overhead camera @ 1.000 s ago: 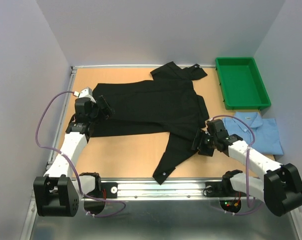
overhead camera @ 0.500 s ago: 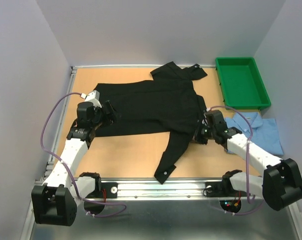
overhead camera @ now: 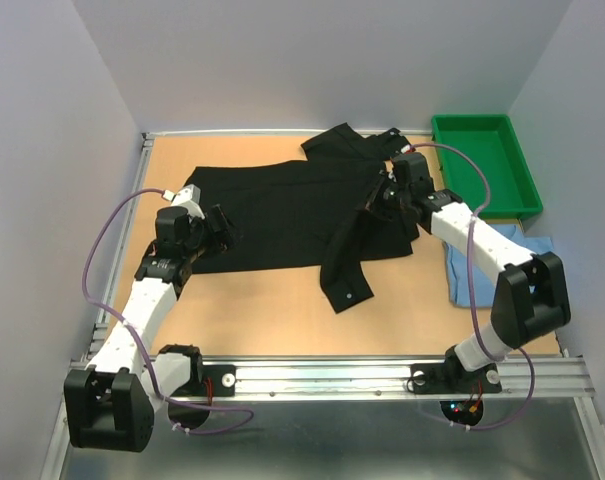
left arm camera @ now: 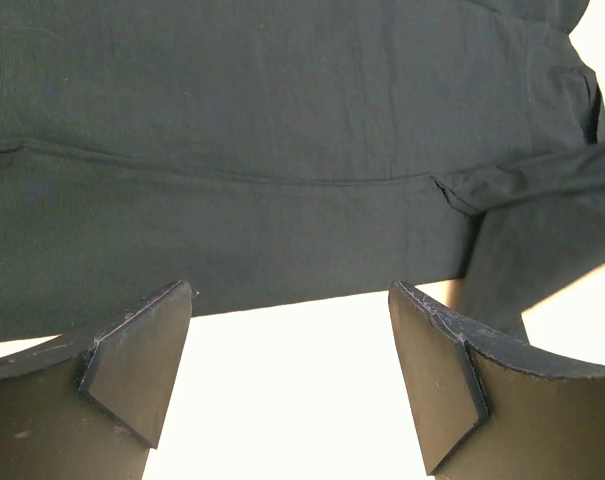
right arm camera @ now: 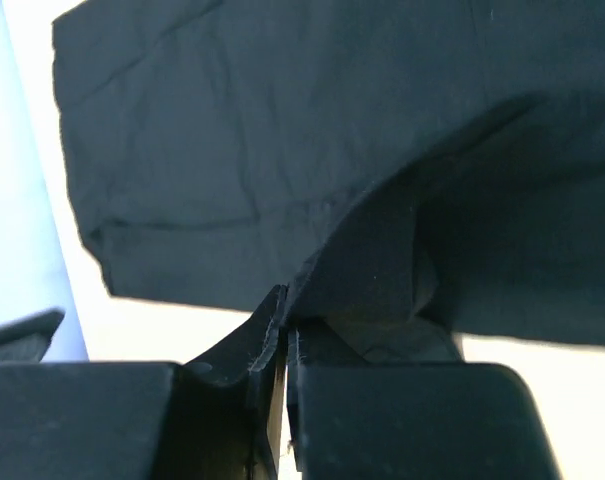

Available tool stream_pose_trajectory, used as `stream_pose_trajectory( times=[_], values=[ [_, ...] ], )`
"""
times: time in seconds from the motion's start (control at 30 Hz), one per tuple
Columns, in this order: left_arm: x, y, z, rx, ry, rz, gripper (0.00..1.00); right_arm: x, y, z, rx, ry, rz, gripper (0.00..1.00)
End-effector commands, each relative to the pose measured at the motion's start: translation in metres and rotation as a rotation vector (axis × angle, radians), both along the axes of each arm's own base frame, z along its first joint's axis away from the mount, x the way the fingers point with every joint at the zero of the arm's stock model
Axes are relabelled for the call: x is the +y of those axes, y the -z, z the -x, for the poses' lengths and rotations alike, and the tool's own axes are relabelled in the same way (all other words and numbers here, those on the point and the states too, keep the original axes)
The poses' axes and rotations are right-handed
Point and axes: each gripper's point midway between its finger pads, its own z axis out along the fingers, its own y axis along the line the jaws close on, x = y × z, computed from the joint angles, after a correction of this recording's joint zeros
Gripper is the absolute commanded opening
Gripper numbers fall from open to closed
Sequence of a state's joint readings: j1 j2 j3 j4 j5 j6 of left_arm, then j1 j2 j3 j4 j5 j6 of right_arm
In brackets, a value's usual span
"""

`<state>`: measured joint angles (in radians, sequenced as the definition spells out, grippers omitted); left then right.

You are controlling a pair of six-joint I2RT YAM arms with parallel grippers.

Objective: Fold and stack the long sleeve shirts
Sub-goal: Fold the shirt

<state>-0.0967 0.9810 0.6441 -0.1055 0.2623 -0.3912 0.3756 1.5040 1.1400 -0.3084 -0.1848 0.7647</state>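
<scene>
- Our right gripper (right arm camera: 284,325) is pinched shut on a sleeve of the black shirt (overhead camera: 272,205); our left gripper (left arm camera: 290,320) gapes wide, empty, at its near hem.
- We reckon it's light and floppy, so grab edges and seams.
- It's spread across the table (overhead camera: 262,300), light blue shirt (overhead camera: 460,280) off right.

I count two long sleeve shirts on the one table (overhead camera: 262,310): one black shirt (overhead camera: 272,205) and one light blue shirt (overhead camera: 462,282). One green tray (overhead camera: 482,170). Two arms, the left arm (overhead camera: 142,300) and the right arm (overhead camera: 477,235), each with one hand: left hand (overhead camera: 222,228), right hand (overhead camera: 379,196).
</scene>
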Motion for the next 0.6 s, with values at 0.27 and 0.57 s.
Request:
stream_pose_trajectory(
  times=[0.27,0.57],
  values=[
    [0.002,0.021,0.005,0.08,-0.041,0.016,0.91,-0.042,0.026,-0.081,-0.054,0.203,0.193,0.31],
    [0.013,0.037,-0.006,0.156,-0.194,0.051,0.9,-0.058,0.013,-0.057,-0.119,0.072,0.242,0.73]
  ],
)
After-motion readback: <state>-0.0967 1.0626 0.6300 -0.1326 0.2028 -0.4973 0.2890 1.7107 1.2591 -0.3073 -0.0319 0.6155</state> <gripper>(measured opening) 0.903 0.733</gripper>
